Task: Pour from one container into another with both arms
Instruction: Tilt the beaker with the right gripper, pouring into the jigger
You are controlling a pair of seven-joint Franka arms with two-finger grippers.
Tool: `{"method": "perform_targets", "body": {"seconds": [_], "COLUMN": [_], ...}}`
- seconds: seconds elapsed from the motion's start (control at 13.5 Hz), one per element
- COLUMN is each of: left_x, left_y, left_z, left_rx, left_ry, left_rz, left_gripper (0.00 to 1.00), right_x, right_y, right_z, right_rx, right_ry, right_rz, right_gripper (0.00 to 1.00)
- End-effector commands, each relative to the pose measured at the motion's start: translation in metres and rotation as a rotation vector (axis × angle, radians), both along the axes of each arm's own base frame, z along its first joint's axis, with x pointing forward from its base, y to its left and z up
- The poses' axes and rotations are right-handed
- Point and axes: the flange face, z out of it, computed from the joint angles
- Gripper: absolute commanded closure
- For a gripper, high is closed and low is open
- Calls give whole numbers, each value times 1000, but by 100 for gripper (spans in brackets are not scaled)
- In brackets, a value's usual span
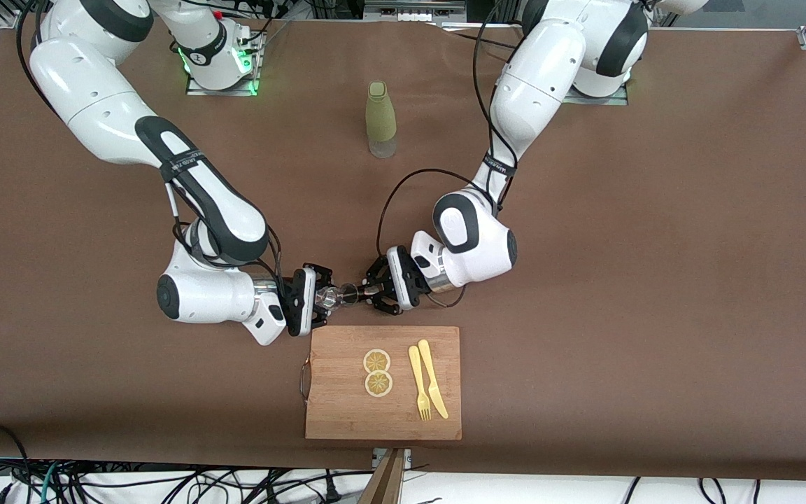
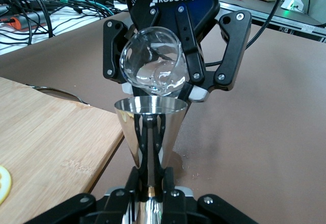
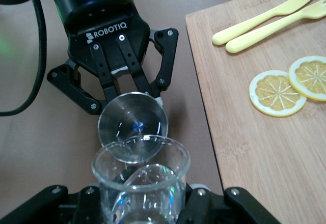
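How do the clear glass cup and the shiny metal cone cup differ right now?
Material: the clear glass cup is see-through; the shiny metal cone cup is mirrored steel.
Shape: the glass cup has nearly straight walls; the metal cone cup narrows downward.
Pose: the glass cup is tipped, its rim over the metal cone cup, which stands upright.
Holder: the right gripper has the glass cup, the left gripper the metal cone cup.
Shared: both are held off the brown table, just past the wooden cutting board.

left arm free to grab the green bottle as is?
Probably not: left gripper is shut on the metal cone cup, under the right gripper's tilted clear glass. The green bottle stands unobstructed.
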Motion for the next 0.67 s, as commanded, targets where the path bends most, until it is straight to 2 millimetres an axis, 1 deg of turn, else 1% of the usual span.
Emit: {"method": "perform_targets", "body": {"seconds": [0.0, 0.07, 0.15, 0.59], "left_x": [4, 4, 4, 5], "left_y": [-3, -3, -3, -2], "left_z": [3, 3, 3, 3], "left_rx": [-21, -21, -22, -22], "left_ry": [-25, -27, -28, -32], "left_rz": [2, 1, 1, 2], "left_gripper": [100, 100, 100, 100], "right_x": [1, -1, -2, -3], "right_y": [6, 12, 13, 11], "right_z": [11, 14, 15, 15], "right_rx": [-42, -46, -54, -80], "right_ry": [0, -2, -1, 9], "right_rz": [-25, -19, -19, -8], "right_gripper": [70, 69, 70, 70]}}
